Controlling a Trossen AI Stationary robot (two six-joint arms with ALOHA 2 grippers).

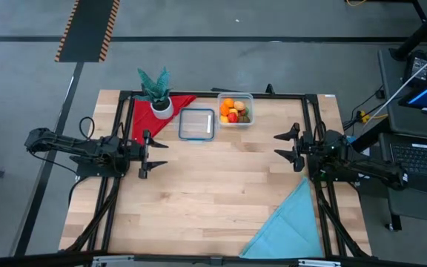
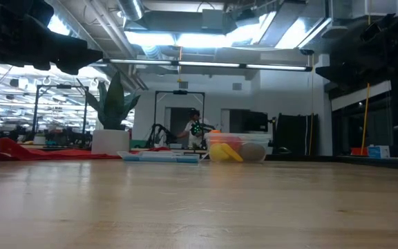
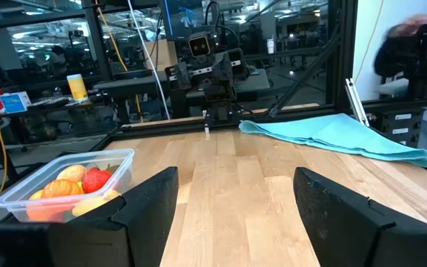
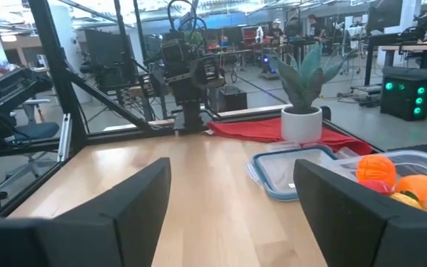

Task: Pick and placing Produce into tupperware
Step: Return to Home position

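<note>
The bench (image 1: 221, 193) has an arm at each side. The left arm (image 1: 73, 148) is held high across the left edge, stretched toward the middle, and the right arm (image 1: 362, 167) mirrors it from the right. A blue cloth (image 1: 291, 222) covers the near right corner. A red cloth (image 1: 141, 115) lies at the far left under a plant (image 1: 158, 93).

The tub (image 1: 235, 109) stands at the far edge, near the middle, with the lid (image 1: 197, 124) just beside it on the left arm's side. The produce (image 1: 233, 111) sits inside the tub in a heap of orange, yellow, red and green. Single pieces are hard to tell apart from above, and in the right wrist view the frame cuts the tub off.

The left gripper (image 1: 160, 154) hangs well apart from the tub, toward the near side and to its left, fingers spread wide and holding nothing. The right gripper (image 1: 279, 145) is likewise released and bare, near the tub's right side but apart from it. The two grippers face each other across the bench.
</note>
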